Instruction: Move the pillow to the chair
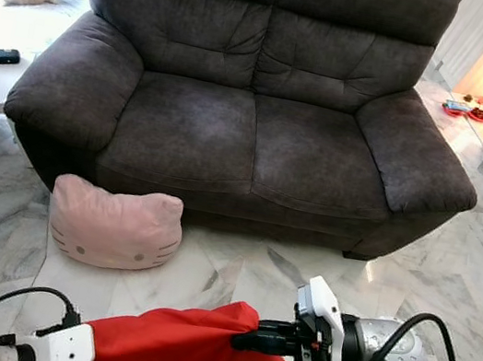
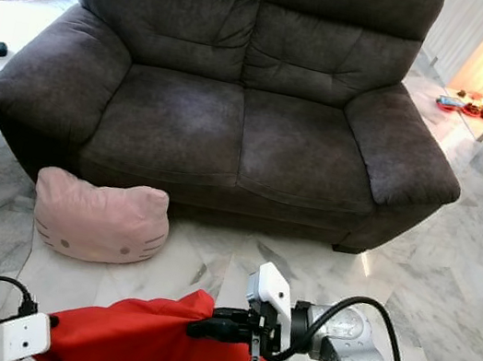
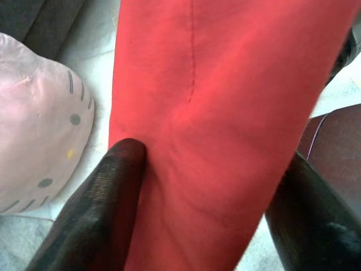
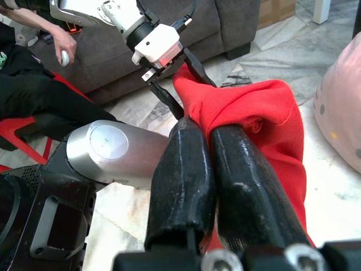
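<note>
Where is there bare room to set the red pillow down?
Both sofa seat cushions lie bare between the armrests. Marble floor right of the pink cat cushion is open. The red pillow hangs between both grippers.

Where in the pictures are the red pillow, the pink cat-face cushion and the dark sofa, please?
red pillow (image 1: 182,357): left eye view, middle of its red cover.
pink cat-face cushion (image 1: 113,228): left eye view, centre of its face.
dark sofa (image 1: 249,140): left eye view, seam between its seat cushions.
</note>
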